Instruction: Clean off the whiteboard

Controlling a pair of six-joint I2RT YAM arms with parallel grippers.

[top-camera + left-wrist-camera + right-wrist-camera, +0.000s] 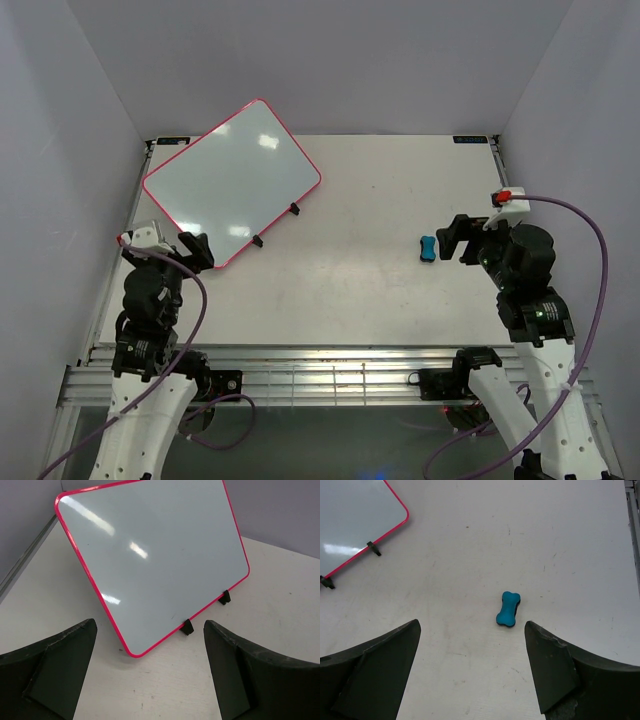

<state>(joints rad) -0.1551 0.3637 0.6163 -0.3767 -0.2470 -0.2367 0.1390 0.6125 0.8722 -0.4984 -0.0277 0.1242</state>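
Observation:
The whiteboard [232,180] with its pink-red frame leans tilted on two small black feet at the table's far left; its white face shows no writing [155,555]. One corner of the whiteboard [355,525] also appears in the right wrist view. A small blue bone-shaped eraser [427,247] lies flat on the table at the right [508,609]. My left gripper [196,250] hangs open just before the board's near corner [150,630], holding nothing. On the right, my right gripper [458,240] stands open high above the table, with the eraser well below and beyond its fingertips [470,630].
The white table [360,260] is boxed in by grey walls on three sides. A metal rail [300,370] runs along the near edge between the arm bases. A purple cable [590,240] loops off the right arm.

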